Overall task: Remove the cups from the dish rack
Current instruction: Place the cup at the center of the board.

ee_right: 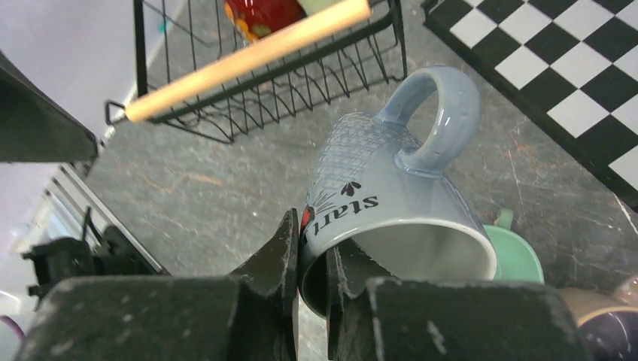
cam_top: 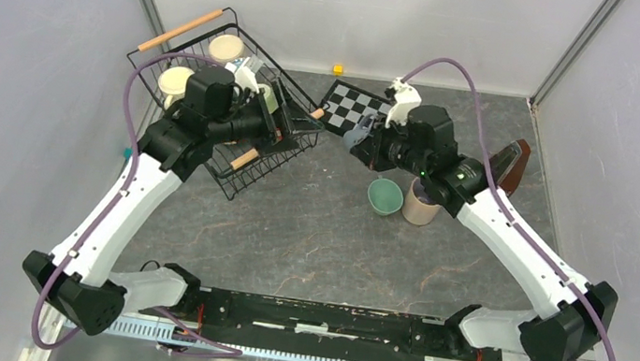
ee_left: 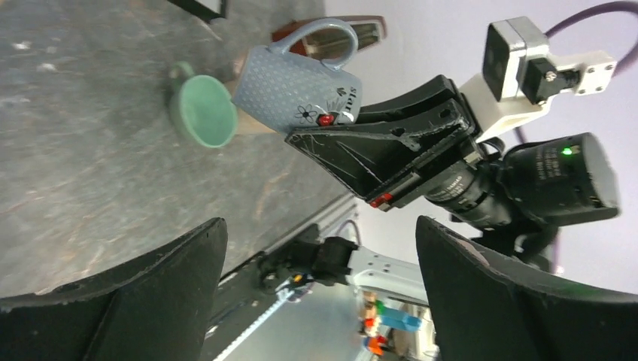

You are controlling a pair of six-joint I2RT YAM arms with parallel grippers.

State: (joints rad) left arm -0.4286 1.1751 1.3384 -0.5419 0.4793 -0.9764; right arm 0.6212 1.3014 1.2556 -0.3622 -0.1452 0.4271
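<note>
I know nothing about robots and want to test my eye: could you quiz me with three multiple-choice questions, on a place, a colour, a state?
1. Where is the teal cup? A in the rack; B on the table beside the beige cup; C on the checkered board.
2. What colour is the mug in the right gripper? A red; B blue-grey; C black.
3. How is the left gripper? A open, empty; B shut on a cup; C shut on a handle.
Answers: B, seen from the top view; B, clear in the right wrist view; A, jaws wide apart, nothing between.
</note>
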